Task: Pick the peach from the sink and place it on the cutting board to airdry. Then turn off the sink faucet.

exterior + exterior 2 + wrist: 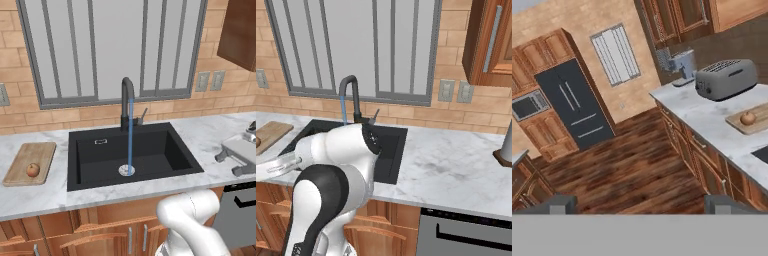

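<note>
Water [130,135] runs from the sink faucet [127,102] into the sink [150,150] (lever untouched), while the peach [33,170] airdries on the cutting board [35,152] just left of the sink, and the gripper [639,204] stands open, empty.

Silver toaster [726,78] sits on the marble counter [712,117] toward its far end, w/ a grey coffee machine [681,66] behind it at the far corner by the wall. Black fridge [572,105] stands across the wood floor [627,170], microwave [529,105] built in beside it. Window [112,50] above counter's back edge, two outlets [210,81] on brick wall to its right.
</note>
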{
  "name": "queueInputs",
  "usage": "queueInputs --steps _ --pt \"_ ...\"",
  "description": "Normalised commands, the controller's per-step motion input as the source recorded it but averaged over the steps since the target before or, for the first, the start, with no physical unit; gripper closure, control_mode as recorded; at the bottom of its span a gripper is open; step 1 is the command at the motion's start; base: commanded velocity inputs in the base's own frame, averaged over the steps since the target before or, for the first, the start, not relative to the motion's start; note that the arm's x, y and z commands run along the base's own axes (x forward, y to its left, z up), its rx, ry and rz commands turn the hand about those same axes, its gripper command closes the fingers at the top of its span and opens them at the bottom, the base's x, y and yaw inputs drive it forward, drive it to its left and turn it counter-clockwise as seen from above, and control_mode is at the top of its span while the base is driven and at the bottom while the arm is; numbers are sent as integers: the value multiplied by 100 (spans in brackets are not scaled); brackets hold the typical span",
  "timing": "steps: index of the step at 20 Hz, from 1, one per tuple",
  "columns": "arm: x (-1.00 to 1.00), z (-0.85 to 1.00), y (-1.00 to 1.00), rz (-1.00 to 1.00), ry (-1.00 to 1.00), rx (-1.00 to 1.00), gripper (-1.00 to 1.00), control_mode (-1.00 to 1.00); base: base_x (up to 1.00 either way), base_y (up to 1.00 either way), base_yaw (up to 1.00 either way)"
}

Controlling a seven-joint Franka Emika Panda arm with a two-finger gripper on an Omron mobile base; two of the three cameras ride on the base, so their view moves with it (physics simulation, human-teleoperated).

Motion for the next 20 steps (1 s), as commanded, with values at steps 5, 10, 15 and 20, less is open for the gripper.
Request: queueInputs --steps 5,10,15,20 --pt "20 -32 -34 22 -6 9 -100 -100 0 0 0" --pt "49 -17 -22 17 -6 8 -100 -100 0 0 0" --pt "60 -7 -18 14 -2 7 -100 -100 0 0 0" --pt "42 0 -12 3 -6 3 -100 -100 0 0 0"
